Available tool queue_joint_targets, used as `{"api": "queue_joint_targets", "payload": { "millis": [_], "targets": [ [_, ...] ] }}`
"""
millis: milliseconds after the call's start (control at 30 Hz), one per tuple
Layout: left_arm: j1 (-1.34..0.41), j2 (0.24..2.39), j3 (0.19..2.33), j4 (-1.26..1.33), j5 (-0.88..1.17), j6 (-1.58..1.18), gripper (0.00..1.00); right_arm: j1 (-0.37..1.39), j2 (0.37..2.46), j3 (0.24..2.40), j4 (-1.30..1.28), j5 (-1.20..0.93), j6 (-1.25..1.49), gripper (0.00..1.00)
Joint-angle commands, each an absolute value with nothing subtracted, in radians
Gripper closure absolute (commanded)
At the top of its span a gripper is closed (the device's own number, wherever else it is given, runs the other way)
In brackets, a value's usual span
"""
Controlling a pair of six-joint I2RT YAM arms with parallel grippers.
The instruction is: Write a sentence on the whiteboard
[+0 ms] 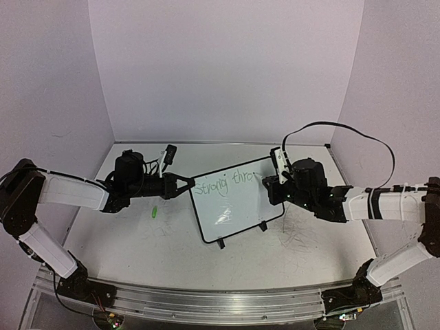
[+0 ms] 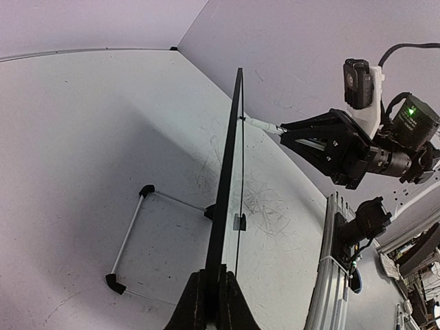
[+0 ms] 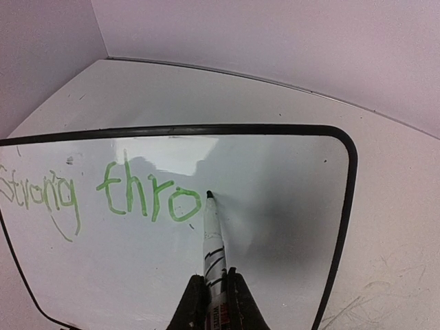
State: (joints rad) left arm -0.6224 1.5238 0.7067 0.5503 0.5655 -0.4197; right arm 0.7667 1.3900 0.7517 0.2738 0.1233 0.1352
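While the right gripper (image 3: 213,287) is clamping a marker (image 3: 211,237), tip touching the whiteboard (image 1: 237,206) just after the green "thro" of the sentence (image 3: 148,196), the left gripper (image 2: 214,292) is pinching the whiteboard's nine o'clock edge. The whiteboard is standing mid-table (image 1: 137,240) between both grippers. It is probably handling light, stiff and slick, tipping easily, so gripping the rim, not the face, is looking wisest.
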Motion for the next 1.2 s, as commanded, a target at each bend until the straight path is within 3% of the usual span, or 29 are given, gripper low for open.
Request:
{"api": "queue_joint_targets", "payload": {
  "millis": [0,1167],
  "targets": [
    [-0.627,1.566,0.702,0.431,0.498,-0.359,1.00,0.767,1.408,0.788,0.283,0.153,0.140,1.00],
    [-0.627,1.565,0.706,0.430,0.501,-0.362,1.00,0.767,1.363,0.712,0.233,0.116,0.184,1.00]
  ]
}}
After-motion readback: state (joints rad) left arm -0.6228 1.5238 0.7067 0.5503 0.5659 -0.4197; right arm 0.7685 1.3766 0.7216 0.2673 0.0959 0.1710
